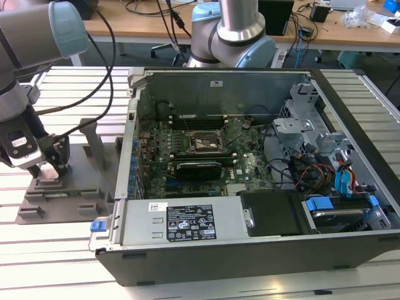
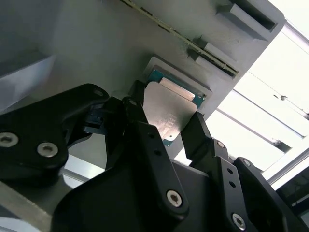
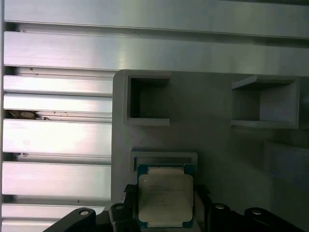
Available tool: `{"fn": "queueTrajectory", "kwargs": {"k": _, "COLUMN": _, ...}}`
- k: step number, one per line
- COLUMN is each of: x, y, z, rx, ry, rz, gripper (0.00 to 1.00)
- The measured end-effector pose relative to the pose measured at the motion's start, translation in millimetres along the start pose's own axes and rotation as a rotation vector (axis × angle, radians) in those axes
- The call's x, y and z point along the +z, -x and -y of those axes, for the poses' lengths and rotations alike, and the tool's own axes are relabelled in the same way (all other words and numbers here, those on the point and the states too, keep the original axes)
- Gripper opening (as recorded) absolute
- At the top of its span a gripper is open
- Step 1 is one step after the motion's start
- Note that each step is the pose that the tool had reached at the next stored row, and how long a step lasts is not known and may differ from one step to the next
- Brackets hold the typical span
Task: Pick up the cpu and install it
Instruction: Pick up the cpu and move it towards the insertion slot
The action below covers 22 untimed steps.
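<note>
holding the cpu (image 2: 170, 108) by two opposite edges, the claw (image 2: 166, 126) is clenched on it. in the second wrist view we see the black fingers (image 2: 145, 140) pressed one against each side of the silvery plate. a thin green rim shows around this plate. the cpu is at a shallow framed seat of the grey tray (image 3: 217, 159). we cannot tell if it rests in the seat or hangs just above it. in the first wrist view two square pockets (image 3: 147, 99) of the tray lie a little beyond the chip, side by side. the tray lies on a table of metal slats (image 3: 53, 135).

in the exterior view the claw stands low over the tray at the exterior view's left, near one upright post (image 1: 94, 140), and the arm (image 1: 31, 37) goes up above it. just beside the tray, toward the exterior view's right, lies an open computer case (image 1: 250, 250). inside it we see the green board (image 1: 250, 165) with a square socket (image 1: 205, 142), and a long black card (image 1: 199, 167) near this socket. the cpu is well apart from the socket. behind the case there is a wooden desk (image 1: 144, 22) with cables.
</note>
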<state>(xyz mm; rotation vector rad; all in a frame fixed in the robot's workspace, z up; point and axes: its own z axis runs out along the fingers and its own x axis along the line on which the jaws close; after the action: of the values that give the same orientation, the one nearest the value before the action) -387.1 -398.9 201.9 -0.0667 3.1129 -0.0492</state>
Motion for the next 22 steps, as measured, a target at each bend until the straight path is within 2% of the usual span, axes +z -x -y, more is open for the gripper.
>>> {"fn": "queueTrajectory", "kwargs": {"k": 2, "x": -3.3, "y": 0.1, "z": 0.1, "rx": 0.000, "ry": 0.0002, "rz": 0.0003, "gripper": 0.55}}
{"fn": "queueTrajectory", "kwargs": {"k": 16, "x": -5.3, "y": 0.1, "z": 0.2, "rx": 0.000, "ry": 0.0006, "rz": -0.0001, "gripper": 0.55}}
{"fn": "queueTrajectory", "kwargs": {"k": 22, "x": -13.2, "y": 0.4, "z": 0.4, "rx": 0.000, "ry": 0.0007, "rz": 0.0000, "gripper": 0.55}}
